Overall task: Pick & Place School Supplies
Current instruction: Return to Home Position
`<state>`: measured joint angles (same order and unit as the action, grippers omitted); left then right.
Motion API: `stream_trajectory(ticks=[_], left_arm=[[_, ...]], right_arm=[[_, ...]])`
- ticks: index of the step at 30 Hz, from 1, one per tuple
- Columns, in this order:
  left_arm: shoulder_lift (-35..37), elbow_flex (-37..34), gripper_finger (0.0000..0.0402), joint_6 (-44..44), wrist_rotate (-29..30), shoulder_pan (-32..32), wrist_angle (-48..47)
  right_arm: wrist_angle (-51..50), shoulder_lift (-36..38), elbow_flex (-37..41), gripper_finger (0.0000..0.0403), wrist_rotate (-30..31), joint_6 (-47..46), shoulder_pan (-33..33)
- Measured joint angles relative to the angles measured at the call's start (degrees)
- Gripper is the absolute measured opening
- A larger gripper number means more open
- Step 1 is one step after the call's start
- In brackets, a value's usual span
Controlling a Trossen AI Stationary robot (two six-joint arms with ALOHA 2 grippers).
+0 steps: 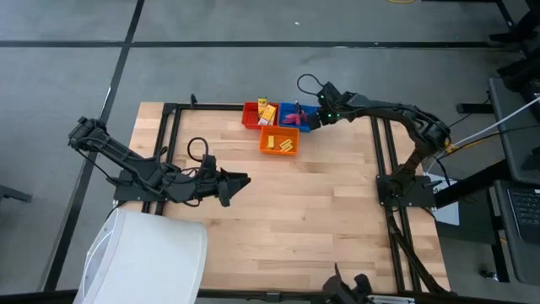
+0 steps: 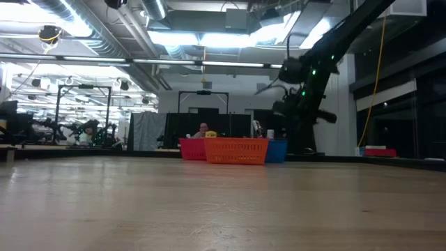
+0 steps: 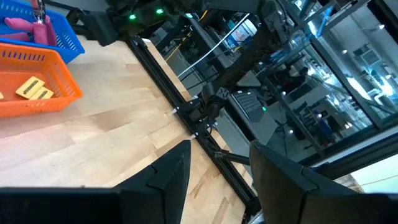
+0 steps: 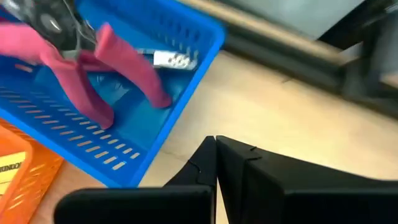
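Observation:
Three bins stand together at the table's far side. The red bin [image 1: 251, 114] holds a yellow packet [image 1: 267, 110]. The blue bin [image 1: 297, 108] holds a pink-handled tool [image 4: 81, 62] lying on its floor. The orange bin [image 1: 278, 141] holds yellow packets [image 3: 34, 89]. My right gripper [image 4: 216, 144] is shut and hovers just past the blue bin's right wall, over the bare table. My left gripper [image 1: 245, 179] is open, high over the table's left middle, and points toward the bins.
A large white object [image 1: 152, 257] sits at the table's near left corner. Black frame rails [image 1: 380, 152] run along the table's left, right and far sides. Bare wood [image 1: 312, 211] fills the middle and near part. In the low view, the bins [image 2: 235, 150] stand far off.

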<state>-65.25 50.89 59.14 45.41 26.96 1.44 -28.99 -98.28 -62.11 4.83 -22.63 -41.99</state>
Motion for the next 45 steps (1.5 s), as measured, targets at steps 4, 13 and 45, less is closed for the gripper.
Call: stream_trajectory(ticks=[4, 13, 45], left_arm=[[0.0, 0.0, 0.0161, -2.8, 0.1, 0.0, -0.5], [6.6, 0.0, 0.0149, -25.5, 0.8, 0.3, -9.4], [61.5, -43.3, 0.0098, -43.4, -48.7, -39.4, -4.8]], right_arm=[[-2.5, 6.7, 0.0, 0.0, 4.4, 0.3, 1.4], [-8.2, 28.7, 0.0, 0.0017, 1.9, 3.7, 8.4], [-1.0, 64.8, 8.0, 0.0022, 20.9, -12.3, 47.0]])
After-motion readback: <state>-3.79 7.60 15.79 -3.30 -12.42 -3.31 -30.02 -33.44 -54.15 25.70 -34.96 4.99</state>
